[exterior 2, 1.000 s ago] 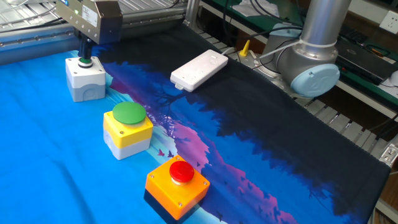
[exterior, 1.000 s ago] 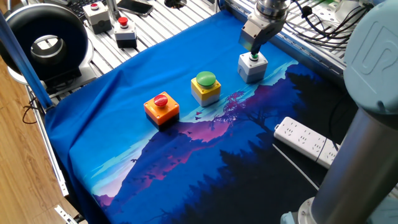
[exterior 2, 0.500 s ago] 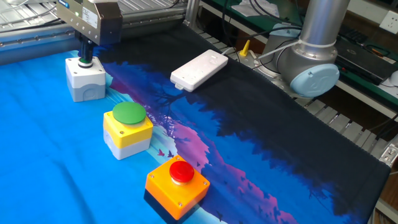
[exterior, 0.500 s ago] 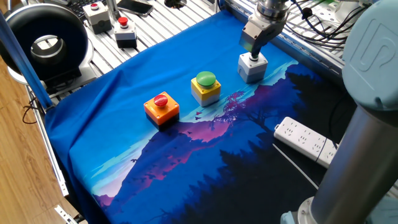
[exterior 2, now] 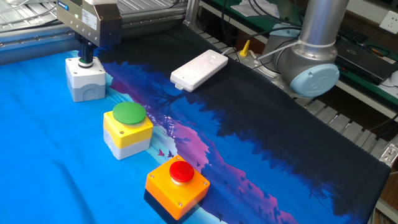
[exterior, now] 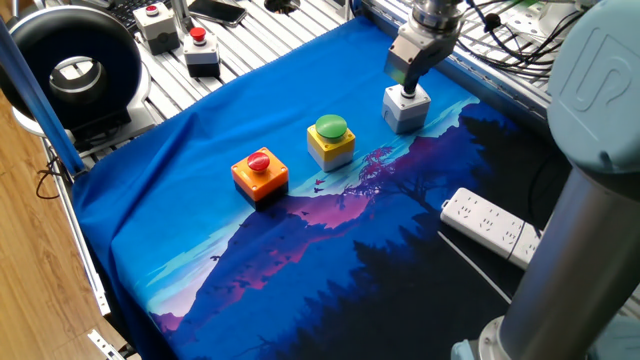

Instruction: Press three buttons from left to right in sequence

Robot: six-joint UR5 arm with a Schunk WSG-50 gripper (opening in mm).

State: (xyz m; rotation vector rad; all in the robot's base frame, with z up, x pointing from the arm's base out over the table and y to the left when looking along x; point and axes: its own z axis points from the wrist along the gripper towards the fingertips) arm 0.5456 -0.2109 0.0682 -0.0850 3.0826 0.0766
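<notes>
The grey-white box [exterior 2: 85,79] sits at the far end of the blue cloth [exterior: 180,200], last in a diagonal row after the orange box [exterior: 260,174] and the yellow box [exterior: 331,142]. The gripper [exterior 2: 84,60] stands directly above it, tip on the small green cap [exterior 2: 83,63]; the fingers are closed. Judged to be the final press. Straight up is free; the metal rails [exterior: 250,35] lie just behind, and the power strip [exterior 2: 199,69] is well apart.
</notes>
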